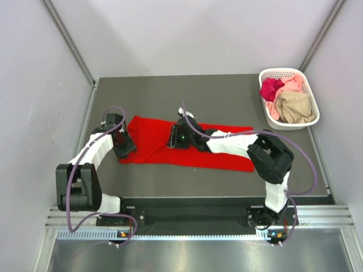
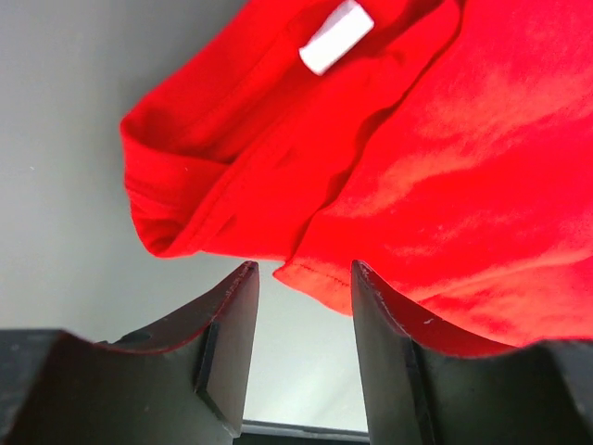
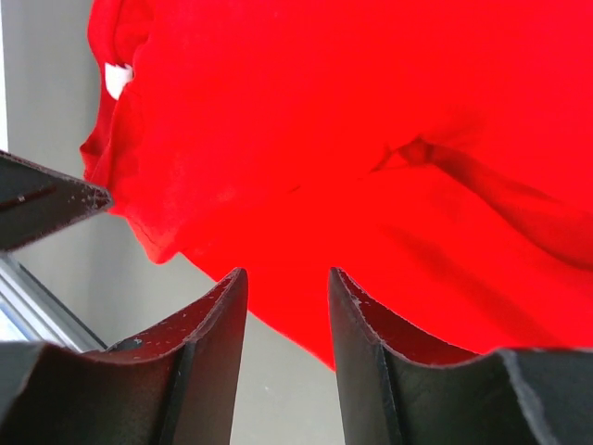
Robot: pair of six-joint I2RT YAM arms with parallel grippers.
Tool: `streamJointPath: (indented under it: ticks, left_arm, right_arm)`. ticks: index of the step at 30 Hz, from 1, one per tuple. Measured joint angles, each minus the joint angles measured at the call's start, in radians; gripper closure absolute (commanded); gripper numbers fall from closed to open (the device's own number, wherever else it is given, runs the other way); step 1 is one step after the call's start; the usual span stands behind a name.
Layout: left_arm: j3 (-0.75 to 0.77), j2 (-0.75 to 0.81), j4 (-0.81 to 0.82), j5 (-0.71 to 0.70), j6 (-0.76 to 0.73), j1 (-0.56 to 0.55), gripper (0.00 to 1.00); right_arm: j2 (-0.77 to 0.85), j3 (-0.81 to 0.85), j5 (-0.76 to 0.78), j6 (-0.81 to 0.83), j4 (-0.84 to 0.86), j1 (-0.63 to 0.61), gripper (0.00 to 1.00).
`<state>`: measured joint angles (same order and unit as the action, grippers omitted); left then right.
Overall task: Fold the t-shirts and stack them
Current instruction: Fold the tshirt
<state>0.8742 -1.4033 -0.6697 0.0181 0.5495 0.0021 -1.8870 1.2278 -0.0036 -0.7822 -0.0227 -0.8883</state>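
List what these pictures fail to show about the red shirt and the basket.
Top view: the right arm covers the middle of the red t-shirt, hiding any folds there.
Top view: the t-shirts in the basket lie heaped; lower ones hidden, count unclear.
Left wrist view: the neck label is too blurred to read.
Right wrist view: the red t-shirt runs off the top and right edges.

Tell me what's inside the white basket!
The basket holds a crumpled magenta shirt, pale pink shirt and tan shirt. They cover its bottom, so anything underneath is hidden.
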Motion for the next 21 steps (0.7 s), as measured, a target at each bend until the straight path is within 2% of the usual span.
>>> streamJointPath:
  ticks: [13, 19, 21]
  left_arm:
    - [-0.063, -0.042, 0.043, 0.105, 0.003, 0.002, 0.55]
    - [-0.064, -0.045, 0.048, 0.105, 0.005, 0.002, 0.61]
    - [-0.060, -0.048, 0.050, 0.105, 0.006, 0.002, 0.67]
  right_arm:
    - [-0.013, 0.010, 0.000, -0.006, 0.011, -0.019, 0.59]
    - [-0.002, 0.010, 0.010, -0.005, 0.008, -0.019, 0.59]
    - [0.005, 0.010, 0.011, -0.004, 0.008, -0.019, 0.59]
